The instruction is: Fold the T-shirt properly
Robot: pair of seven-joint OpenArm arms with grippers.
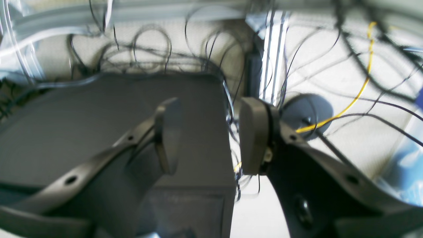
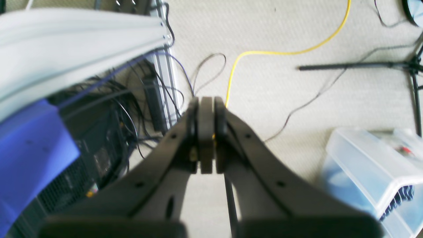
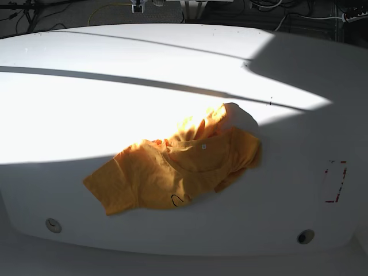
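In the left wrist view, the left gripper (image 1: 206, 137) hangs with its jaws partly open and nothing between them; behind it are only a grey box (image 1: 109, 132), loose cables and pale floor, with no cloth anywhere in sight.

In the right wrist view, the right gripper (image 2: 206, 135) has its pads pressed flat together on nothing, pointing over carpet crossed by a yellow cable (image 2: 264, 53), beside a clear plastic bin (image 2: 366, 172). No cloth shows here either.

In the base view, the T-shirt (image 3: 172, 172) lies crumpled on the white bench (image 3: 86, 103), a little to the near side of the middle, half in sunlight and half in shadow. Neither arm appears over the bench. The cloth's long axis runs diagonally, from the near left corner up to a bunched hump at the far right. One flap is turned over near the white neck tag (image 3: 203, 146), so nothing counts as a neat fold. I judge the task barely begun: spreading flat and every fold are left.
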